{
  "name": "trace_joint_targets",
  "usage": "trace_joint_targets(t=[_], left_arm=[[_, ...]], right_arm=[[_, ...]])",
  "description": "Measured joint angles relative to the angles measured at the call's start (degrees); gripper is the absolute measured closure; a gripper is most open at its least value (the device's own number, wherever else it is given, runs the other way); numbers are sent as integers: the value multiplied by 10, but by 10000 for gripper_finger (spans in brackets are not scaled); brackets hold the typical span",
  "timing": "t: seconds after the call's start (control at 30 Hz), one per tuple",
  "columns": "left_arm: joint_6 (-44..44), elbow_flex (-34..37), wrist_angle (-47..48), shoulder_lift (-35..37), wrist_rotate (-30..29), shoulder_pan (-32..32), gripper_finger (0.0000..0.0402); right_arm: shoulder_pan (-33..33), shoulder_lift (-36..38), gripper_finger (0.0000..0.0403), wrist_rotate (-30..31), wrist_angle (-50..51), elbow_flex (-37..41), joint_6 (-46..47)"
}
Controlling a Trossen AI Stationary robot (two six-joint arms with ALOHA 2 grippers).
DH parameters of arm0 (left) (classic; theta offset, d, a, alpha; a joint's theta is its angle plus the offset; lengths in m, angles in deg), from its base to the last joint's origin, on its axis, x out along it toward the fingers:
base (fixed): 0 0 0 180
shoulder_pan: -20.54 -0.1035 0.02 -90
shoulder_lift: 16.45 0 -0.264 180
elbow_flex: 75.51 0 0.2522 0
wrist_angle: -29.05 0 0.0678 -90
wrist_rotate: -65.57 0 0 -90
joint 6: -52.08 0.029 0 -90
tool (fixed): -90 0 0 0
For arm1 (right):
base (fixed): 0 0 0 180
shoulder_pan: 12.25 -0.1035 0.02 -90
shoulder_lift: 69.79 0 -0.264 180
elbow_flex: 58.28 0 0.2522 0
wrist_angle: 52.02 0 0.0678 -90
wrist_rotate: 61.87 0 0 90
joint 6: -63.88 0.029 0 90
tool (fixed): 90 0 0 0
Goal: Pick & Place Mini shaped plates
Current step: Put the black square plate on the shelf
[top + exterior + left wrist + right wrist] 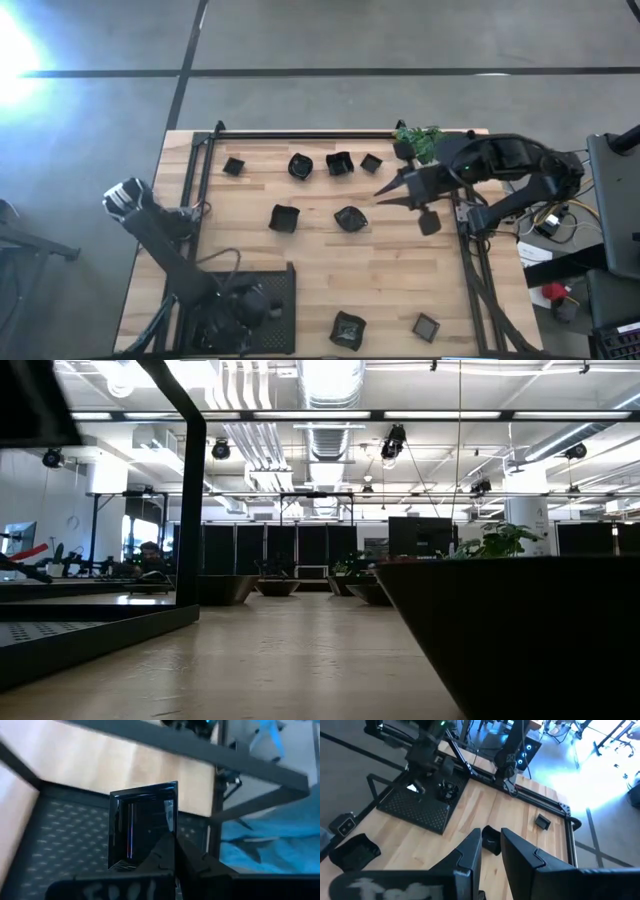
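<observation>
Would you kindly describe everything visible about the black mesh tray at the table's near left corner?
The black mesh tray is a flat rectangular panel of dark perforated metal, lying level on the wooden table at its near left corner. The left gripper, shut on a glossy square mini plate, hovers over it. Another dark dish sits on it.

Large open lab or workshop hall: exposed ceiling ducts (330, 385), strip lights, far workbenches, concrete floor (300, 35)

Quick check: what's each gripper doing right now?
Left gripper: shut on a square plate over the mesh tray.
Right gripper: jaws apart, holding nothing visible.
</observation>
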Motion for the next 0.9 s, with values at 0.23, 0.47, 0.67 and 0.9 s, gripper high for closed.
trace_joint_targets(t=[0.23,0.47,0.67,0.9], left_arm=[[-3,-23,1,-66,40,9,401],[-4,-39,-8,-121,52,15,401],[-13,-40,-7,-139,69,17,401],[-13,-39,-7,-139,76,17,401]], right_arm=[[0,3,335,0,0,0,4],[0,4,335,0,0,0,15],[0,4,335,0,0,0,14],[0,4,335,0,0,0,15]])
